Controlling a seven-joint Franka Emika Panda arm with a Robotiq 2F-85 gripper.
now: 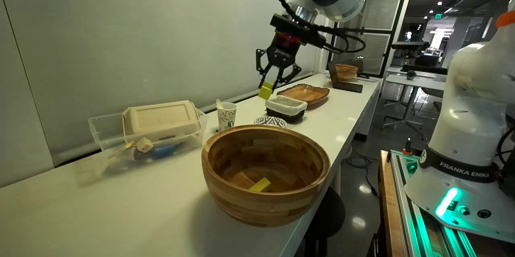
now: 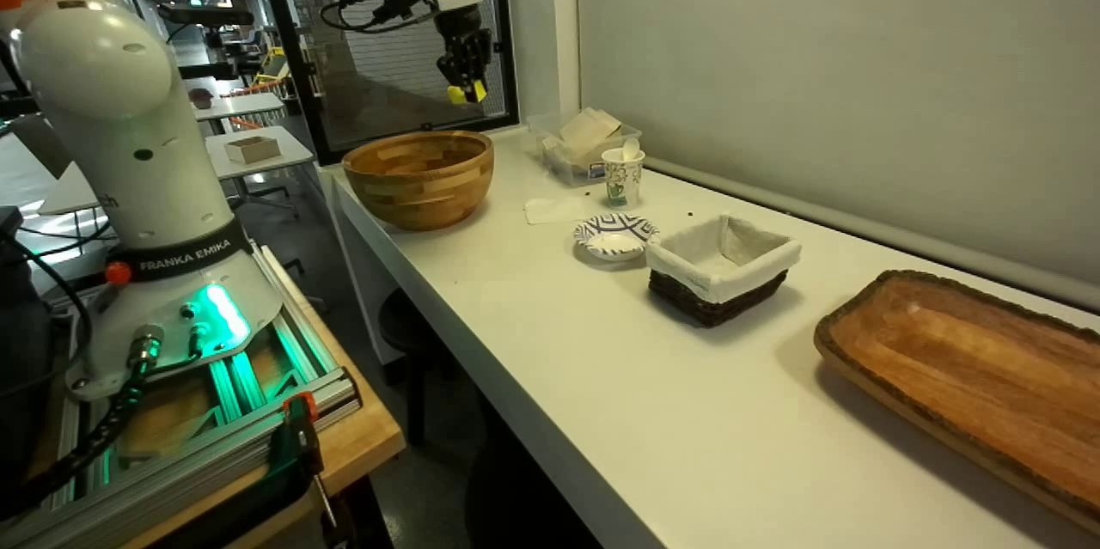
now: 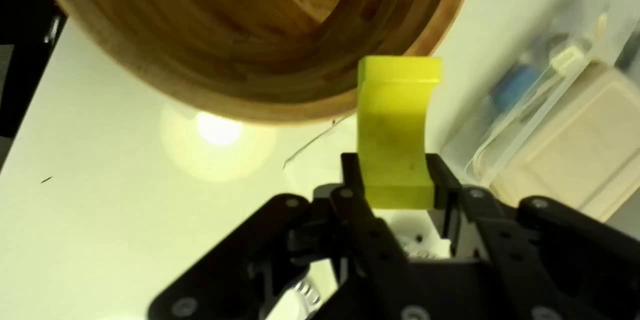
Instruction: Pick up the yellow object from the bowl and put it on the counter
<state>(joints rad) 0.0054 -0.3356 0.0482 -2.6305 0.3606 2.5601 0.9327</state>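
Observation:
My gripper (image 1: 268,84) is shut on a yellow block (image 1: 265,92), held high in the air above the counter. The block's curved side shows in the wrist view (image 3: 397,124), between the two black fingertips (image 3: 392,175). The wooden bowl (image 1: 257,208) stands at the edge of the white counter (image 1: 132,208). In the wrist view the bowl's rim (image 3: 290,112) lies beyond the held block. A second yellow piece (image 1: 260,185) lies inside the bowl beside a brown wooden piece (image 1: 241,179). In an exterior view the bowl's wall (image 2: 421,192) hides its contents.
A clear plastic container with a beige lid (image 1: 161,118) stands by the wall. A paper cup (image 2: 622,179), a patterned dish (image 2: 615,240), a cloth-lined basket (image 2: 722,274) and a wooden tray (image 2: 971,360) stand along the counter.

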